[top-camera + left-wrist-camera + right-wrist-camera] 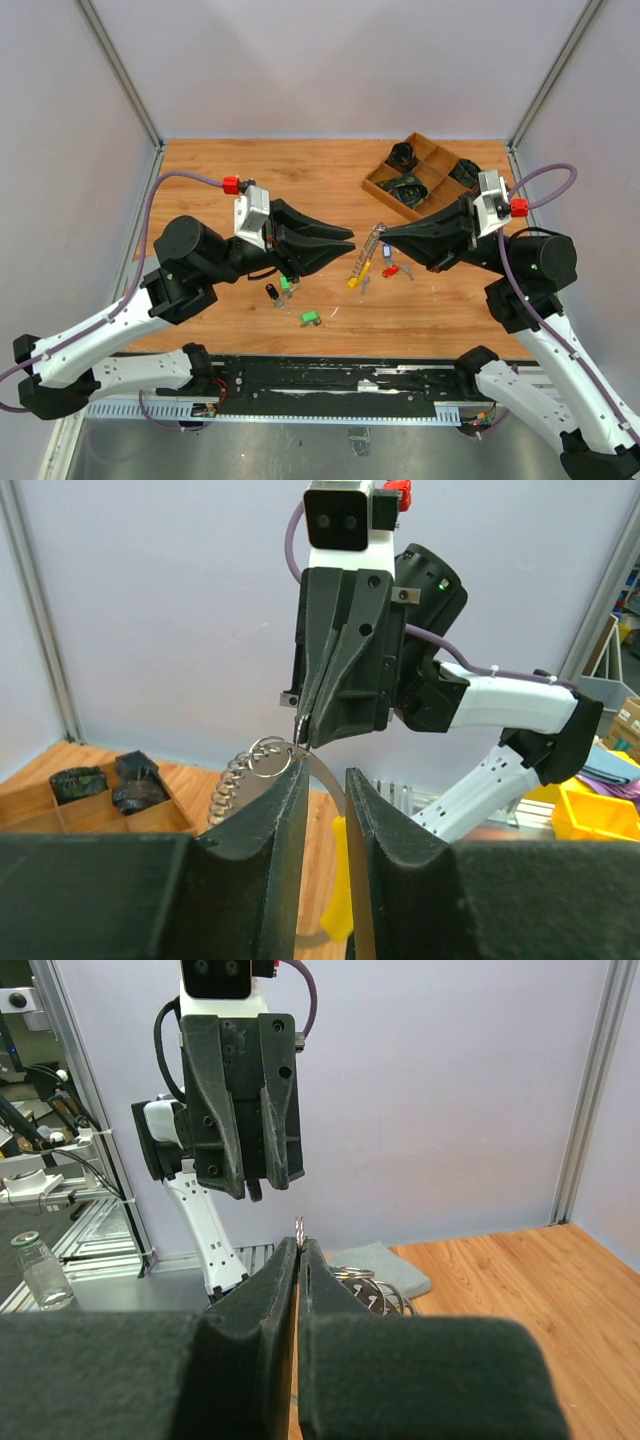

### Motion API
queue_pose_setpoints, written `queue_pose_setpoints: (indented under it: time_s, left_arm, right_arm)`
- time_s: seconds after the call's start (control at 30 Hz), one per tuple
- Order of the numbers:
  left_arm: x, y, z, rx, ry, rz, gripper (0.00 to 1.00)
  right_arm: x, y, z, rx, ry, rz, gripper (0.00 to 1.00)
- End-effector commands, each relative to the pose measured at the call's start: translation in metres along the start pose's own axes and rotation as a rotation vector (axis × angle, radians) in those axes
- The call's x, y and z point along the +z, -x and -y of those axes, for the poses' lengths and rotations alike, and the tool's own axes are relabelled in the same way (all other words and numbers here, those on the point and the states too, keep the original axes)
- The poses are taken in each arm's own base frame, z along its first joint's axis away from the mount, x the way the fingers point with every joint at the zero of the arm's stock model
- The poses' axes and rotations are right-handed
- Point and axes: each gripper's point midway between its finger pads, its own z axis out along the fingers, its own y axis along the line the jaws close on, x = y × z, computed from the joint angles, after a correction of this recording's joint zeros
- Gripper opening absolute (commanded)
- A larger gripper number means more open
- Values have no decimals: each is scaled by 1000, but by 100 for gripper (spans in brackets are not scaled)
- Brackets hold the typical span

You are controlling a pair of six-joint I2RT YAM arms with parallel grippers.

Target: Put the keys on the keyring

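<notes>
Wire keyring (372,245), probably light, springy and slick, hangs over the tabletop (220,180), clenched by your right fingers (405,236). Your left fingers (260,840) stand slightly apart, still short of its thin silver strip (335,785): grip there. A green key (310,318) lies at seven o'clock.

white arms (90,342), black joints (185,245), black fingers (260,860), purple cables (185,177), red plugs (231,184)

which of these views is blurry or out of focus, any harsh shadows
Top external: sharp, evenly lit, soft shadows on the table. Left wrist: left tool looms dark and soft, keyring beyond sharper. Right wrist: right tool fills the bottom, dark, blurred.
</notes>
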Motion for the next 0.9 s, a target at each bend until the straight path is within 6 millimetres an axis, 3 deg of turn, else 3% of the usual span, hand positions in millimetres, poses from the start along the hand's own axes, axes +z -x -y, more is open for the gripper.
queue_pose_setpoints:
  time_s: [0.0, 0.5, 0.87]
  left_arm:
    - [7, 0, 8, 18, -61, 30, 27]
    - [17, 9, 3, 34, -47, 77, 26]
    - [26, 4, 8, 15, -93, 73, 28]
  right_arm:
    - [-1, 25, -13, -81, 26, 57, 1]
    - [-2, 31, -22, -115, 70, 96, 1]
    - [-1, 26, -19, -104, 74, 78, 0]
